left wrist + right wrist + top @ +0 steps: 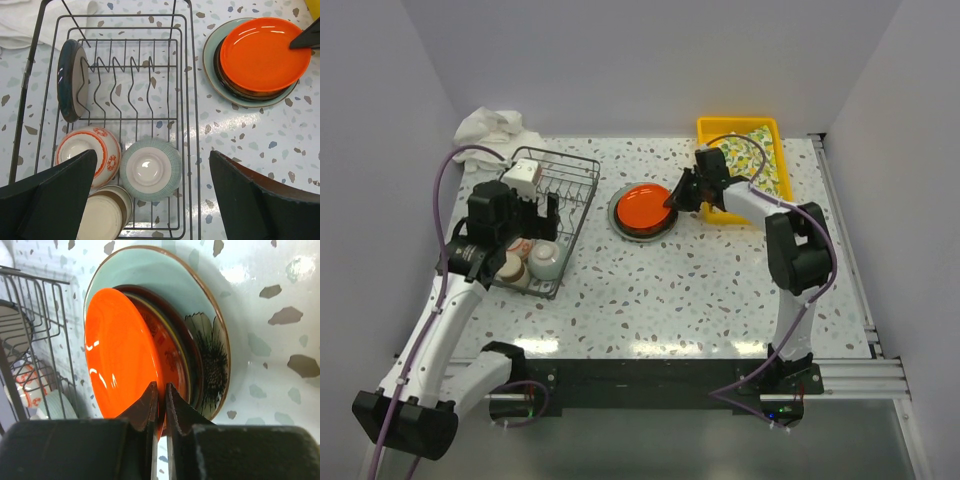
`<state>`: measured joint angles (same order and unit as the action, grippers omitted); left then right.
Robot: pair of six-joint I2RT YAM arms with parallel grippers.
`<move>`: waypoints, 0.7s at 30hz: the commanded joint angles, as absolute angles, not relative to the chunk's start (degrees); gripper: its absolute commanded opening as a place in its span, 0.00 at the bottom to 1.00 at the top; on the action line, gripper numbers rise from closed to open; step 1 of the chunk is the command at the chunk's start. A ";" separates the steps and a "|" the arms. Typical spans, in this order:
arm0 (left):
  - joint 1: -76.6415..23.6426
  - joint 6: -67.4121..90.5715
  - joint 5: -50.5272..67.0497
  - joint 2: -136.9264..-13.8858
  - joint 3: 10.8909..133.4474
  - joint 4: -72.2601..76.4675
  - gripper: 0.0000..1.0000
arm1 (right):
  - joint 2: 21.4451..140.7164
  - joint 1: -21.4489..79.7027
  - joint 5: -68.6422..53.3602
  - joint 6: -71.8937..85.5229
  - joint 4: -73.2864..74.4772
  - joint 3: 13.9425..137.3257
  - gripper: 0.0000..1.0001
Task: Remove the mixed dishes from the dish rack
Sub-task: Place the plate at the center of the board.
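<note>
Speckled table (720,290) carries everything. The dish rack (131,90) sits on its left side, in front of the left arm. The yellow tray (705,128) with a lemon-print cloth (760,160) is at the far right. A white rag (490,125) is bunched behind the rack.

Between rack and tray we note a stack on the table, outside the rack:
- the pale green plate (150,270), with a flower print, is at the bottom
- the dark red plate (170,352), patterned, lies on it
- the orange plate (262,50) is on top

In the rack:
- the dark teal plate (70,80) stands on edge among the tines
- the red-white bowl (82,147) is at the near end
- a pale ribbed bowl (150,170) sits just beside it, base up
- a grey-brown cup (107,215) sits nearer, partly hidden by a finger

The left gripper (152,153) hangs above those dishes with its fingers spread wide, holding nothing. The right gripper (159,400) has its fingers pinched on the orange plate's rim.
</note>
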<state>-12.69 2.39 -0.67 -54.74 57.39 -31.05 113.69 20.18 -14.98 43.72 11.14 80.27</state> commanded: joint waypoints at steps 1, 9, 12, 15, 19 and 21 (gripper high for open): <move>-12.13 3.16 0.18 -53.70 56.95 -30.76 1.00 | 115.04 20.57 -14.15 41.40 10.98 85.25 0.12; -12.22 3.43 0.70 -54.14 55.99 -29.71 1.00 | 113.82 21.88 -10.73 35.78 20.21 88.68 0.36; -12.13 3.34 0.88 -54.32 55.90 -29.62 1.00 | 113.20 22.67 -8.44 34.02 23.28 89.56 0.40; -12.13 3.34 0.70 -54.32 55.81 -29.53 1.00 | 113.20 23.29 -6.42 32.08 26.62 91.32 0.42; -12.22 3.51 0.53 -54.49 55.02 -29.36 1.00 | 113.29 23.99 -5.80 30.76 28.73 92.72 0.44; -12.13 3.78 0.35 -54.93 54.84 -29.44 1.00 | 112.86 24.34 -5.71 30.41 29.00 93.08 0.46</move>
<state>-12.49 2.46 -0.16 -54.52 55.37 -31.00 115.98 23.64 -7.86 33.04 26.57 90.08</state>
